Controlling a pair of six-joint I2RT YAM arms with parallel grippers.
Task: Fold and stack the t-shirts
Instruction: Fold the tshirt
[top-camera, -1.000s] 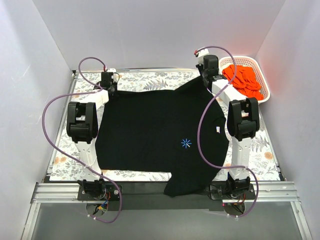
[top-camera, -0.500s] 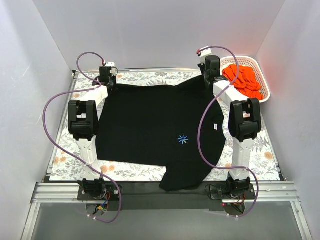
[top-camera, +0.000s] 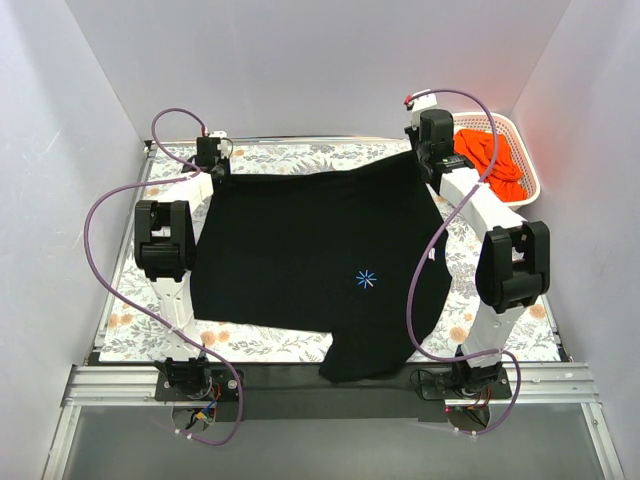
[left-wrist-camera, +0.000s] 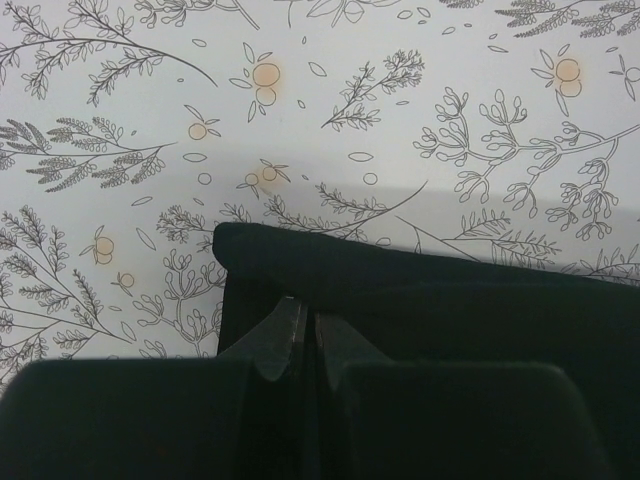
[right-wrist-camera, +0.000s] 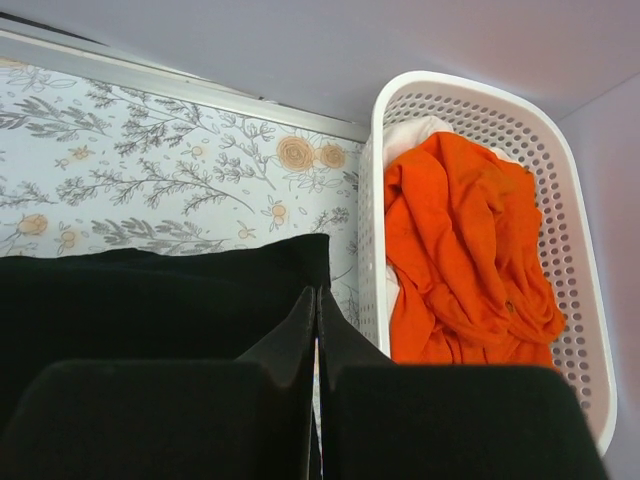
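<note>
And there it was, the black t-shirt (top-camera: 300, 255) laid out front side up on the floral table cover (top-camera: 125, 322), spread to the left of the white basket (top-camera: 528, 160) and reaching well nearer the arm bases than the basket did. Its pale-blue starburst logo (top-camera: 366, 279) showed face up, well apart from the basket. One part of the cloth, the end nearest the arm bases, draped over the table's near edge.

The right gripper (top-camera: 427, 157) sat just beside the basket's left wall, jaws pinched together on the shirt's far edge. The right wrist view had that dark edge lying right at the closed fingertips. The left gripper (top-camera: 212, 168) was well apart from the basket, across the table to its left, and it too was clamped tight, with a folded corner of black cloth at its fingertips in the left wrist view. Between the two claws, the shirt's far edge ran in a nearly straight line toward the basket.

Inside the basket lay the orange t-shirts (top-camera: 495, 160), crumpled in a heap, with a bit of white showing under them at the far end.
</note>
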